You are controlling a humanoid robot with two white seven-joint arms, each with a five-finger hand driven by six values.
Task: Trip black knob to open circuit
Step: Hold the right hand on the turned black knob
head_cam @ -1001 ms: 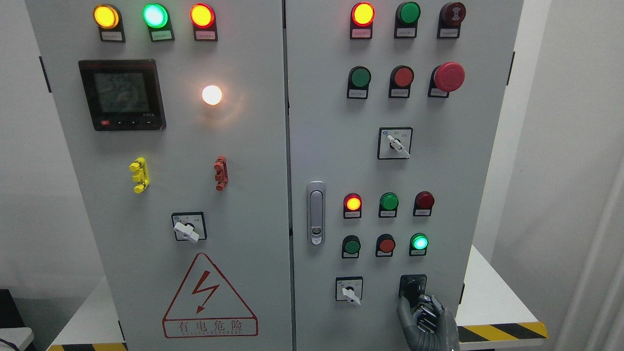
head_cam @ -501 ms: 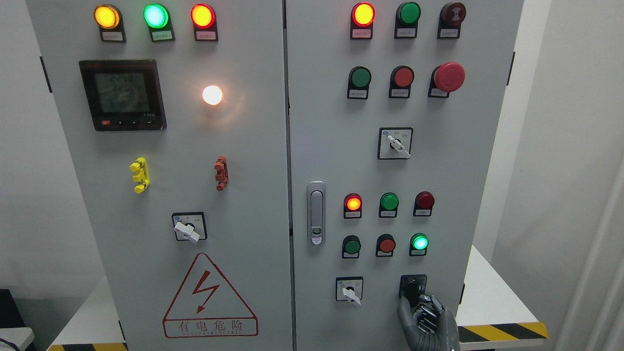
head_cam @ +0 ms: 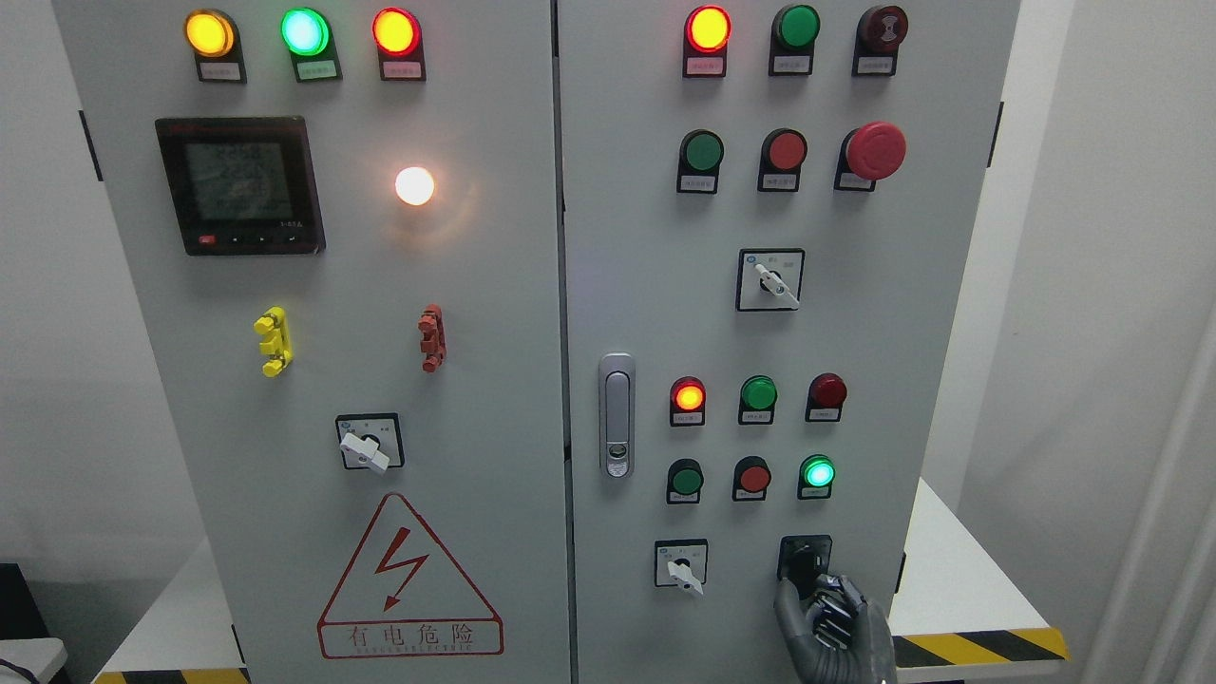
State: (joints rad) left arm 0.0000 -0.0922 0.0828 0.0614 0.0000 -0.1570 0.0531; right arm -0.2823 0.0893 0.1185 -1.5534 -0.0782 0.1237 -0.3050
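Observation:
The black knob [head_cam: 804, 560] sits in a black square plate at the lower right of the cabinet's right door [head_cam: 646, 285]. My right hand [head_cam: 815, 600] comes up from the bottom edge right of the middle. Its dark thumb [head_cam: 785, 608] stands along the knob's left side and its curled fingers [head_cam: 844, 600] press at the knob's lower right, so the hand is shut on the knob. The knob's lower end is hidden between them. My left arm does not show.
A white selector switch [head_cam: 681, 568] sits left of the knob, and a lit green lamp [head_cam: 817, 472] is above it. A silver door latch [head_cam: 617, 415] is at the door's left edge. A table edge with yellow-black tape [head_cam: 978, 646] runs right of the hand.

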